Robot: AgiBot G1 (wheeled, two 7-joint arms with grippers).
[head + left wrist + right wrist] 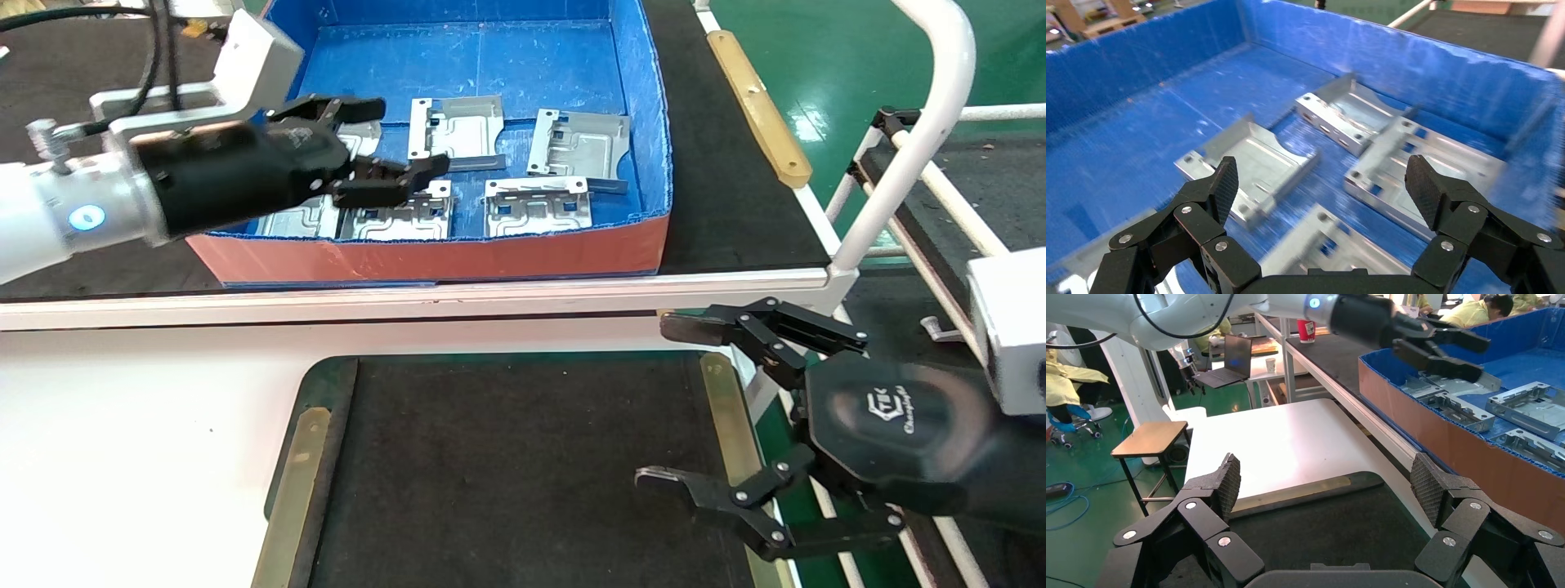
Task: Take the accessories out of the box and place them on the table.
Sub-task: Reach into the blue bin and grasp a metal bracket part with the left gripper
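Nothing is out yet: the accessories point(456, 131) all lie inside the box point(425, 255), the desk point(523, 465) bare. My left claw point(396, 143) hovers wide and empty over them; my right claw point(678, 404) waits wide beside the desk.

**Shiny steel, scuffed plastic**

The accessories point(456, 131) look like bare stamped sheet metal, silvery with a dull sheen. The box point(645, 122) is brown cardboard lined with blue plastic, scratched up inside. The surface point(523, 465) is dark, matt, kinda fuzzy, with brass-looking strips point(727, 433). Tool pads point(1226, 184) are textured black rubber.
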